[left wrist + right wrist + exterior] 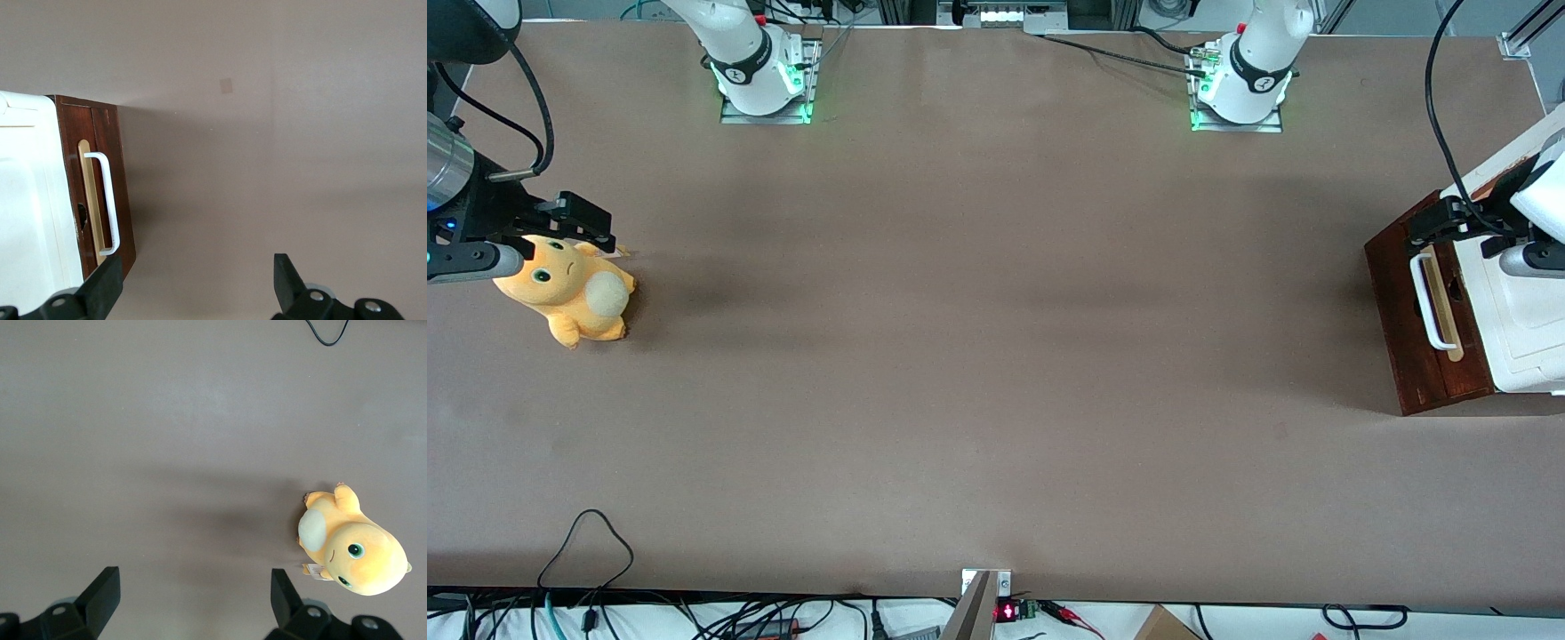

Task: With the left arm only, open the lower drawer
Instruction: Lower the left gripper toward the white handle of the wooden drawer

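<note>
The lower drawer stands at the working arm's end of the table, its dark red-brown front carrying a white bar handle over a pale wood strip. No light wood inside shows. The left arm's gripper hovers above the drawer front, over the handle end that lies farther from the front camera. In the left wrist view the gripper is open with only bare table between its fingers. One finger overlaps the drawer's corner close to one handle end.
A white upper unit sits on top of the drawer. An orange plush toy lies toward the parked arm's end of the table. A black cable loop lies near the table's front edge.
</note>
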Motion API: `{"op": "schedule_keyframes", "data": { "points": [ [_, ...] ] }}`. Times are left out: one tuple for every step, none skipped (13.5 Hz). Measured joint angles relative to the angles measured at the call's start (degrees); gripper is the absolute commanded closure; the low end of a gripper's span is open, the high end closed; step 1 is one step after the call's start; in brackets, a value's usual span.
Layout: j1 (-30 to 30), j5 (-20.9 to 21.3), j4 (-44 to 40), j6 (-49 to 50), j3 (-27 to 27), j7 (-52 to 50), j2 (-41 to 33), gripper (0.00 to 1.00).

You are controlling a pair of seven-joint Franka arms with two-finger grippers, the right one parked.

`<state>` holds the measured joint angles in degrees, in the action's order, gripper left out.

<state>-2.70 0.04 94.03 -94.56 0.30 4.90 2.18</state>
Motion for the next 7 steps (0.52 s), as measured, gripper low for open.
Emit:
{"op": "schedule_keyframes", "data": {
  "points": [
    [0.0, 0.0, -0.1, 0.6, 0.0, 0.0, 0.0, 0.0],
    [0.0, 0.0, -0.3, 2.2, 0.0, -0.1, 0.0, 0.0],
    [0.0, 0.0, -0.7, 3.1, 0.0, -0.3, 0.0, 0.0],
    [0.0, 0.0, -1.2, 3.4, 0.0, -0.7, 0.0, 0.0],
    [0.0, 0.0, -1.6, 3.5, 0.0, -1.3, 0.0, 0.0],
    [0.0, 0.0, -1.9, 3.6, -0.1, -1.5, 0.0, 0.0],
    [0.0, 0.0, -2.0, 3.7, -0.1, -1.5, 0.0, 0.0]
  ]
}}
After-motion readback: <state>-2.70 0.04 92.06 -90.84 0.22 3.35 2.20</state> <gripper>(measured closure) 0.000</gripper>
